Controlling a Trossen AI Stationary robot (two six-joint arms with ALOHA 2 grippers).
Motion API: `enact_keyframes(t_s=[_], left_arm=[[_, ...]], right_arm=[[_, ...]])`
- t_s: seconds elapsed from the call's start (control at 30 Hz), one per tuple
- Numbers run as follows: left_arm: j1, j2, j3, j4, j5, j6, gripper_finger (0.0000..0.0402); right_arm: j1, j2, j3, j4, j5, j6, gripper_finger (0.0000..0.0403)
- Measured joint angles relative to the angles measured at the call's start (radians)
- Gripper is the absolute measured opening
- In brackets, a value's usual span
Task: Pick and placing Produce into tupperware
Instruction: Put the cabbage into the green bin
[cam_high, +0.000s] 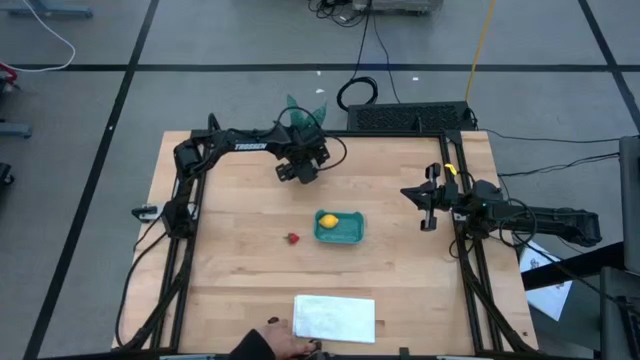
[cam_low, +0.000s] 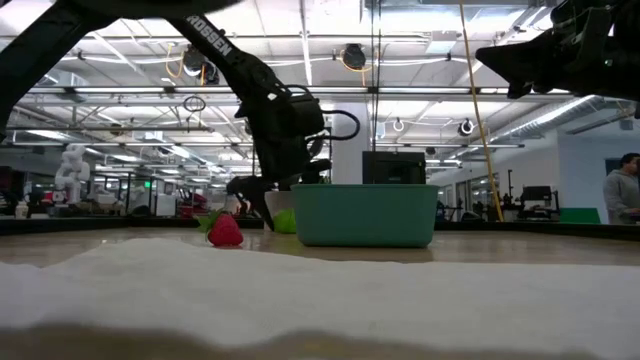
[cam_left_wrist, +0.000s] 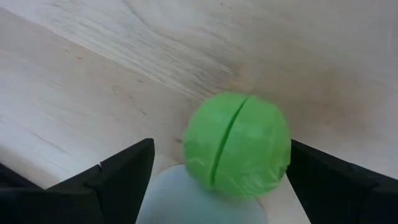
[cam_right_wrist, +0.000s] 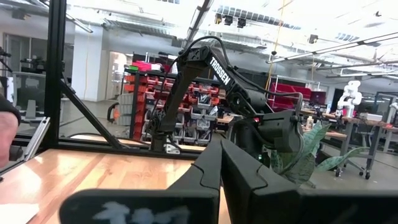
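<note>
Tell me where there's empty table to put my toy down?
Bare wood lies between the teal plastic container and the parked right gripper, and left of the tiny red strawberry. It is crowded at the back, where the left gripper straddles the lime-green ball, and by the white sheet in front.

You've got a lime-green ball (cam_left_wrist: 237, 145) with a darker seam between the black fingers (cam_left_wrist: 121, 177) of the left gripper (cam_left_wrist: 217, 180). Surface (cam_high: 240, 200) is pale light wood grain. Tupperware (cam_high: 341, 230) is teal, yellow lemon (cam_high: 328, 221) inside it, red strawberry (cam_high: 292, 238) beside it. White sheet (cam_high: 334, 318). Right gripper (cam_high: 428, 207) is black with a yellow patch behind it.
</note>
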Motion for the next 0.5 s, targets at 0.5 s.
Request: enact_keyframes(t_s=[0.5], left_arm=[[-0.013, 0.003, 0.0, -0.021, 0.0, -0.007, 0.0243]], right_arm=[[0.0, 0.0, 0.0, 0.001, 0.0, 0.0, 0.0]])
